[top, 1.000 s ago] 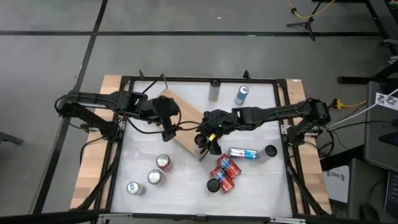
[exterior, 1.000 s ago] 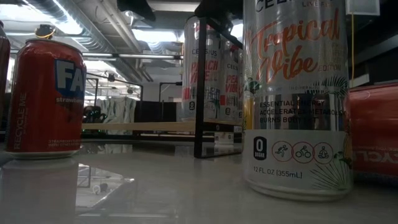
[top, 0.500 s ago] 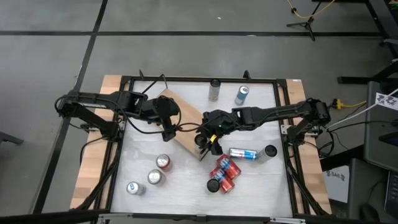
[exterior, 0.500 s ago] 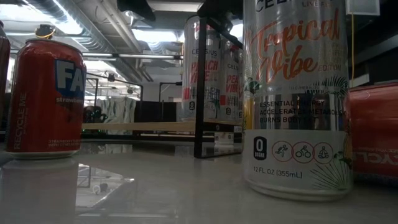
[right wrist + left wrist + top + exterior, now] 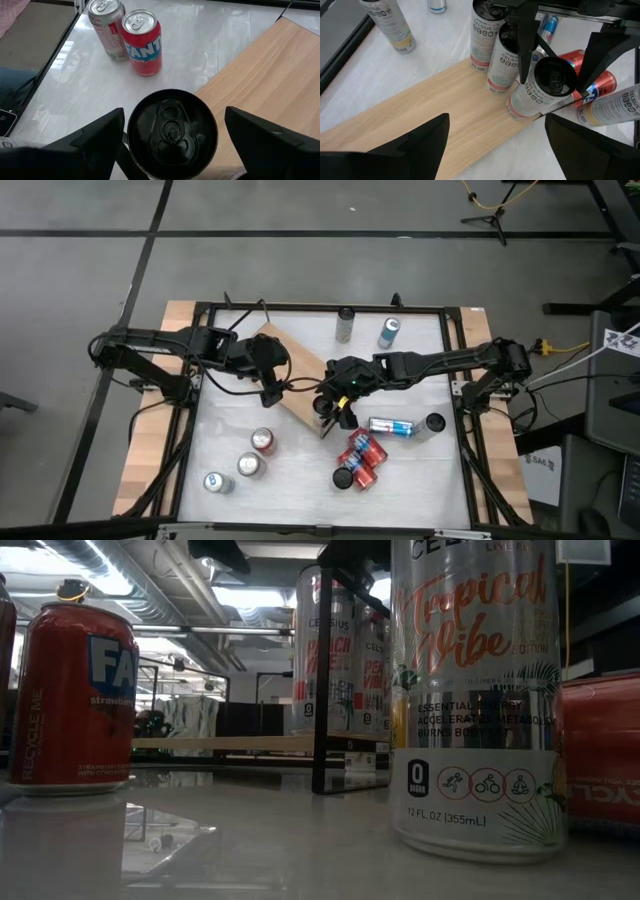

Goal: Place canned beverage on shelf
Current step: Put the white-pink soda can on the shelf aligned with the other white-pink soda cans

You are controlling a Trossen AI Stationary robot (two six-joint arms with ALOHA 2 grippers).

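The shelf (image 5: pixel 290 380) is a light-wood board lying slantwise in the table's middle. Two slim Celsius cans (image 5: pixel 492 45) stand on its near-right end. A third, black-topped can (image 5: pixel 552 75) is at that end's edge, and my right gripper (image 5: pixel 172 150) is open around it. In the high view this gripper (image 5: pixel 335 405) reaches in from the right. My left gripper (image 5: pixel 495 150) hovers open above the bare board, left of the cans, with nothing between its fingers. My right gripper has the black-topped can's upper wall (image 5: pixel 538 94) between its two fingers (image 5: pixel 526 45), one on each side just below the rim. The fingers slant down from the table's right side. The can stands upright, its base (image 5: pixel 520 109) at the shelf's end edge.
Two cans (image 5: pixel 345 325) (image 5: pixel 389 332) stand near the far edge. Three more (image 5: pixel 249 463) stand near-left. A blue can (image 5: pixel 392 426) lies right of the shelf beside a dark-topped one (image 5: pixel 433 423), with red cans (image 5: pixel 360 458) piled nearer. A black frame (image 5: pixel 200 310) rims the table.
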